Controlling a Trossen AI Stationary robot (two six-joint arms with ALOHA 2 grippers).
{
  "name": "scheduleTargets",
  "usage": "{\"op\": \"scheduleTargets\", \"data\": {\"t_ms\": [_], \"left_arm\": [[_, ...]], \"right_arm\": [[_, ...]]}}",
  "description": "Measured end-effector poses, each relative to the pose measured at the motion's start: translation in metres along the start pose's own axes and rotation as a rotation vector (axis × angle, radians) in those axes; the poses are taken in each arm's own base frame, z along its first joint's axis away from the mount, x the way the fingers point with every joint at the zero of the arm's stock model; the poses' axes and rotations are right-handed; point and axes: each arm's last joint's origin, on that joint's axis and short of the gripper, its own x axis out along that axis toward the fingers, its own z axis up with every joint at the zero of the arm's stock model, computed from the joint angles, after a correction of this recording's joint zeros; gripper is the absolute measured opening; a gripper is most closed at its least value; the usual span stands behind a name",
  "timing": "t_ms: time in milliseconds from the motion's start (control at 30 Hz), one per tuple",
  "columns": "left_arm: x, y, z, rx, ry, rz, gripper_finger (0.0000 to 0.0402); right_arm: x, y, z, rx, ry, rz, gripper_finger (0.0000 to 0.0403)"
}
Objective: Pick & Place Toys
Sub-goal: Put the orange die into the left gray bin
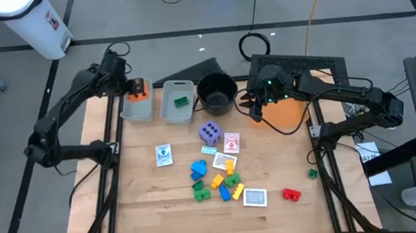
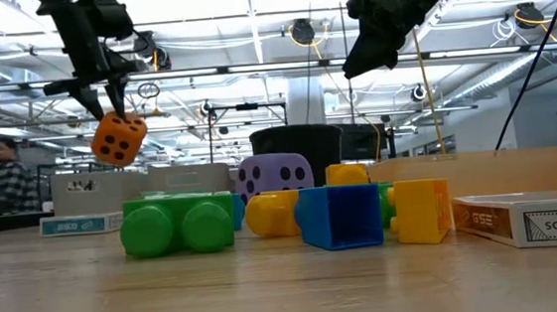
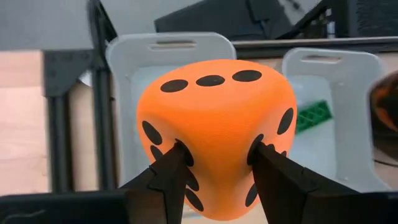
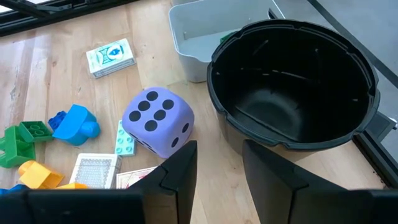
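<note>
My left gripper (image 3: 219, 155) is shut on the orange die (image 3: 211, 118) and hangs above the left grey bin (image 1: 138, 107) at the table's far left. In the low view the orange die (image 2: 118, 139) hangs well above the table. My right gripper (image 4: 219, 174) stands open in the air near the black pot (image 4: 292, 81), with nothing between its fingers. The purple die (image 1: 209, 132) rests on the table in front of the pot. Coloured blocks (image 1: 215, 180) and picture cards (image 1: 164, 154) lie near the middle. A green block (image 1: 181, 101) lies in the second bin (image 1: 179, 113). My left gripper pinches the orange die between its two fingers, on two opposite sides (image 3: 163, 140). The soft die is dented in at the fingertips (image 3: 175, 163). The fingers slant downward from the table's left. The die hangs tilted, clear of the bin and the table.
A red block (image 1: 291, 194) and a small green block (image 1: 313, 173) lie apart at the near right. A card (image 1: 254, 197) lies near the front. An orange patch (image 1: 291, 113) shows under the right arm. Black frame rails (image 1: 111, 178) run along both table sides.
</note>
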Motion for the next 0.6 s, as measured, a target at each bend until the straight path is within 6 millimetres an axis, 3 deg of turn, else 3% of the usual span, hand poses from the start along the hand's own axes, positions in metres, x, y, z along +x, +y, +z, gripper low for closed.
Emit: {"op": "scheduleTargets", "data": {"t_ms": [133, 400, 600], "left_arm": [[-0.001, 0.001, 0.017, 0.008, 0.01, 0.025, 0.016], [0.019, -0.003, 0.042, 0.024, 0.199, 0.114, 0.016], [0.024, -0.01, 0.063, 0.0, 0.195, 0.197, 0.016]], "right_arm": [[0.0, 0.0, 0.0, 0.0, 0.0, 0.0, 0.0126], [0.0, 0.0, 0.0, 0.0, 0.0, 0.0, 0.0126], [0.0, 0.0, 0.0, 0.0, 0.0, 0.0, 0.0126]]}}
